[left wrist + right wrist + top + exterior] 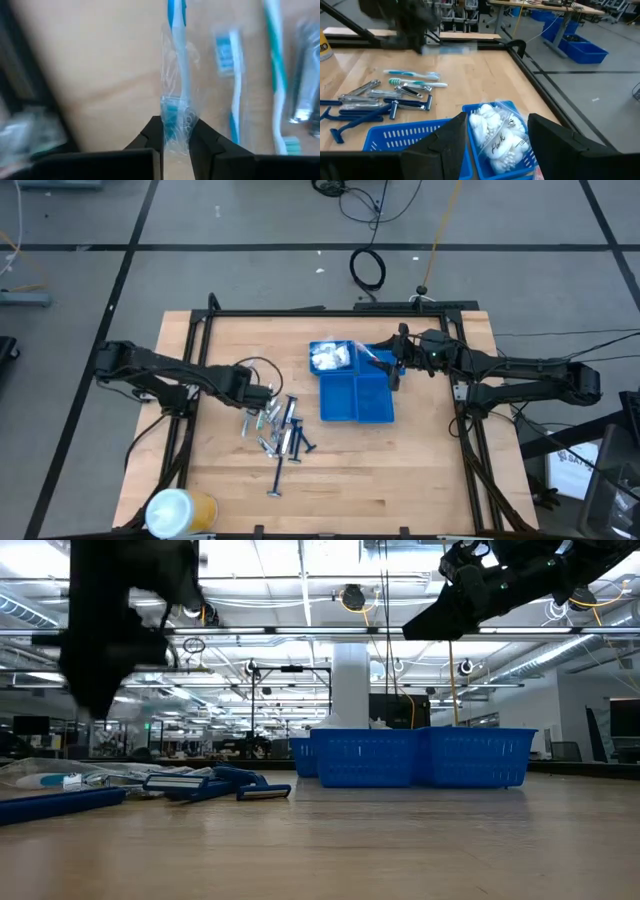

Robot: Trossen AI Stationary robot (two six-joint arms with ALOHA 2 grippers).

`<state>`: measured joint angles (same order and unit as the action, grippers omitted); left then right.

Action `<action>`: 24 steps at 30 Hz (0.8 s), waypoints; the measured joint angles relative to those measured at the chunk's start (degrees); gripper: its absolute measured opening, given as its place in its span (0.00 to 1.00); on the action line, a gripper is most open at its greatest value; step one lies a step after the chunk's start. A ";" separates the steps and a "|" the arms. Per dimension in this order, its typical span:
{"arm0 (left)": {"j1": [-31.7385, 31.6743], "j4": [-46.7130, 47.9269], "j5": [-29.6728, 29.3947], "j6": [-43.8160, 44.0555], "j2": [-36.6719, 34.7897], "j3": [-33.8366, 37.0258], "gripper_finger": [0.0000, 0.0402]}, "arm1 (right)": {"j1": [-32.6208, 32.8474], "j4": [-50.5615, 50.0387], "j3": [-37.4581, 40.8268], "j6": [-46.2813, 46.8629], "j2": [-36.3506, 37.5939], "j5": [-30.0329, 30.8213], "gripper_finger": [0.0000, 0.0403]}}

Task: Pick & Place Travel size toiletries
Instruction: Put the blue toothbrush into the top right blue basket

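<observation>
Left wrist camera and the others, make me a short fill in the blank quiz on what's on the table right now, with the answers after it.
1. The left gripper is shut on a plastic-wrapped ____.
2. The tray on the table is coloured ____.
3. The packet of cotton swabs lies in a ____ compartment of the tray.
4. The right gripper hovers above the tray with its jaws ____.

Missing words: toothbrush; blue; corner; open
</observation>
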<state>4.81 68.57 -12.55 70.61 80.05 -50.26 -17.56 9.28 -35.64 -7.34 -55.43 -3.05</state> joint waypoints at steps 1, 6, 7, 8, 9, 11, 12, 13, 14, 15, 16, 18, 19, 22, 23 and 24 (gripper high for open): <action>0.40 0.55 -2.31 -0.66 -0.84 -2.28 0.10 | 0.00 0.25 0.00 0.62 -0.25 -0.01 0.49; 3.04 -9.83 -21.54 -17.66 -4.42 -10.35 0.10 | 0.45 3.05 -0.04 2.04 -2.68 -0.12 0.49; 3.26 -14.29 -24.00 -24.02 -4.98 -10.90 0.10 | 0.50 4.36 -0.04 2.20 -3.37 -0.20 0.49; 3.32 -19.18 -25.18 -30.20 -5.44 -11.01 0.10 | 0.61 6.55 -0.04 2.62 -4.36 -0.22 0.49; 2.96 -24.49 -25.20 -36.37 -5.74 -11.02 0.10 | 0.83 9.62 -0.07 3.29 -5.69 -0.19 0.49; 1.91 -34.58 -23.99 -47.38 -5.88 -11.01 0.10 | 1.21 15.26 -0.11 4.18 -8.38 -0.18 0.49; 1.22 -38.29 -22.46 -51.67 -5.82 -10.89 0.10 | 1.65 18.24 -0.09 4.68 -9.94 -0.18 0.49; 0.48 -41.28 -20.90 -55.25 -5.58 -10.79 0.10 | 2.03 22.15 -0.09 5.20 -11.74 -0.18 0.49; -0.31 -44.35 -19.23 -58.30 -4.94 -10.77 0.10 | 2.32 25.99 -0.11 5.51 -13.66 -0.20 0.49; -1.16 -47.34 -17.52 -60.71 -4.37 -10.80 0.10 | 2.61 29.48 -0.09 5.58 -15.41 -0.23 0.49; -1.90 -48.91 -15.78 -62.40 -3.97 -10.82 0.10 | 2.90 33.16 -0.09 5.50 -17.11 -0.24 0.49; -3.38 -50.34 -13.25 -64.78 -2.58 -10.79 0.10 | 3.44 40.26 -0.10 4.65 -20.21 -0.23 0.49; -4.02 -51.30 -12.20 -65.59 -1.97 -10.82 0.10 | 3.56 42.85 -0.11 4.46 -21.20 -0.21 0.49; -5.74 -52.03 -10.65 -66.06 0.61 -10.77 0.10 | 3.87 49.46 -0.36 5.25 -24.10 -0.24 0.49; -6.18 -52.90 -9.56 -66.07 1.60 -10.79 0.10 | 3.87 50.24 -0.42 5.94 -24.59 -0.33 0.49; -6.60 -53.21 -8.63 -66.11 2.66 -10.79 0.10 | 3.86 50.48 -0.40 6.62 -25.05 -0.89 0.49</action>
<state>-1.79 15.36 -21.17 4.50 82.71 -61.06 -13.70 59.77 -36.04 -0.71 -80.48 -3.94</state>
